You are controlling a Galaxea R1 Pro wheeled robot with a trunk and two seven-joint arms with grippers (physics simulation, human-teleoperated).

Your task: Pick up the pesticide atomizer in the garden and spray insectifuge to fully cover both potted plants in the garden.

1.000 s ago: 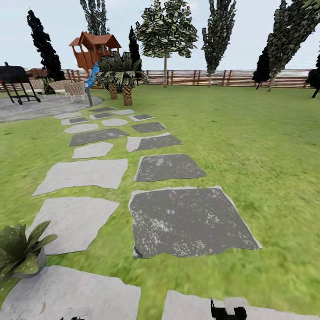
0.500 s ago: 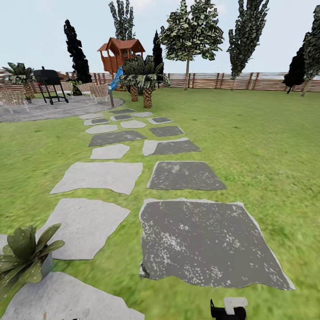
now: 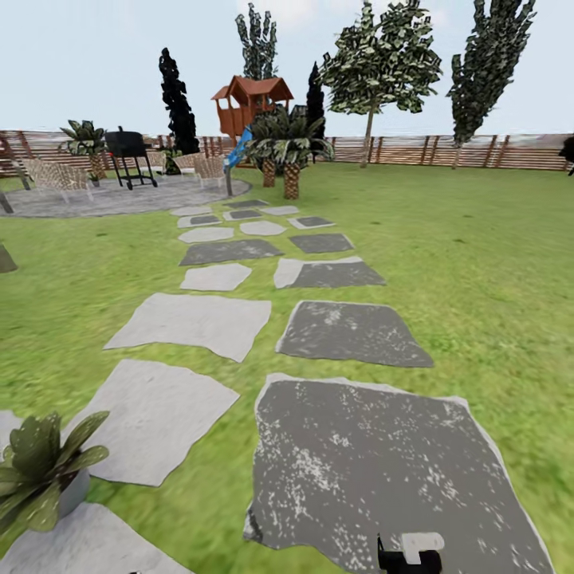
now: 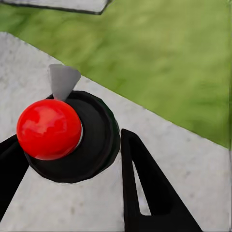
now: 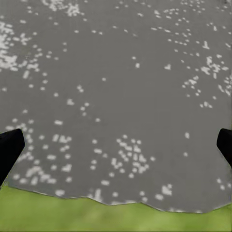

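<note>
Under the right tool [image 5: 116,145] lies a dark grey stepping stone [image 3: 391,470] flecked with white, its ragged edge meeting green lawn [image 3: 478,263]. That tool's two black fingertips [image 5: 9,147] sit at opposite borders of the right wrist view, far apart, so it is open with nothing between them; it points down at the slab. In the head view a black and white part of the right arm [image 3: 410,552] shows at the bottom border, over the same slab.

The left tool [image 4: 72,159] hangs above a pale grey stone [image 4: 193,169]. Between its black fingers [image 4: 145,188] sits the pesticide atomizer [image 4: 63,133], seen end-on: a glossy red ball on a round black body with a small grey pointed piece beside the ball. One finger lies against the black body's edge and the other touches it on the far side; the tool appears closed on it.

Left of both tools, one potted plant [image 3: 40,470] stands at a pale stone's edge: a low rosette of pointed green leaves in a small grey pot.

Farther ahead, light and dark stepping stones run in two rows across the lawn to a round grey patio [image 3: 112,198] with a black grill [image 3: 130,155] and chairs. Beyond stand palms [image 3: 288,147], a red-brown playhouse [image 3: 251,102], tall trees [image 3: 383,68], and a brown slatted fence [image 3: 446,151] under a pale sky.
</note>
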